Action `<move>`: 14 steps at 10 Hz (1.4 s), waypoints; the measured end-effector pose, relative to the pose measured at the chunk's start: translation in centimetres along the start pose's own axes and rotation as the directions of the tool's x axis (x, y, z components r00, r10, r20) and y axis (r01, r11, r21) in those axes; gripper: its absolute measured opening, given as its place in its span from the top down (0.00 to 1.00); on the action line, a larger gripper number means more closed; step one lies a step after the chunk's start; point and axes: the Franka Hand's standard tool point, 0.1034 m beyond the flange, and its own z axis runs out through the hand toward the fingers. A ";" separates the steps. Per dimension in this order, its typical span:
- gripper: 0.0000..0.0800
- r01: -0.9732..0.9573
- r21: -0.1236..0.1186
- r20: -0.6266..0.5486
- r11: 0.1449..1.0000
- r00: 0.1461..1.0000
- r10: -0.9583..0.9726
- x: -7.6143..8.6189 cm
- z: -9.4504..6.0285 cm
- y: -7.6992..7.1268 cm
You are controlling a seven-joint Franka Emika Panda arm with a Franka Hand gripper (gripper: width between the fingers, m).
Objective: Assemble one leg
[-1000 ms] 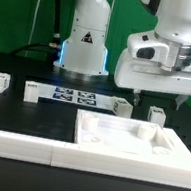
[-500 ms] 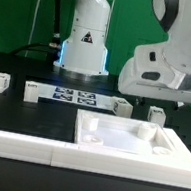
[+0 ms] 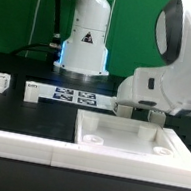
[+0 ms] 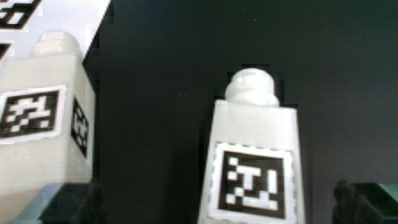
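The small white plastic block-like leg (image 4: pixel 254 170), with a black-and-white square tag on its face, lies on the black worktop (image 4: pixel 151 90). It is between the dark fingertips (image 4: pixel 370 195) of the claw (image 4: pixel 217 203), nearer the right one. The claw is released, with a gap showing on each side of the leg, apparently lined up so that closing would catch its flat sides. A second tagged white post (image 4: pixel 45 110) lies near. In the exterior view the white arm (image 3: pixel 177 83) hangs low behind the large flat white plate (image 3: pixel 124 154), partly hiding the leg.

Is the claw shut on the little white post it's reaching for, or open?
Open. In the wrist view the claw has a dark finger on each side of the leg, black gaps between, not touching it.
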 end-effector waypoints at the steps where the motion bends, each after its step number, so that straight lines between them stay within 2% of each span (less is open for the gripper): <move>1: 0.19 -0.011 -0.005 0.002 1.000 1.000 0.011 0.0 0.2 -0.3; 4: 0.19 -0.022 -0.026 -0.011 0.999 1.000 0.022 0.2 0.7 -1.1; 6: 0.19 -0.009 -0.025 -0.010 1.000 1.000 0.009 0.2 0.8 -1.0; 8: 0.50 -0.003 -0.024 -0.010 1.000 1.000 0.002 0.2 0.8 -1.0; 9: 0.50 -0.003 -0.024 -0.010 1.000 1.000 0.002 0.2 0.8 -1.0; 10: 0.64 -0.003 -0.024 -0.010 1.000 1.000 0.002 0.2 0.8 -0.9; 14: 0.64 -0.002 -0.024 -0.010 1.000 1.000 0.001 0.2 0.7 -0.9</move>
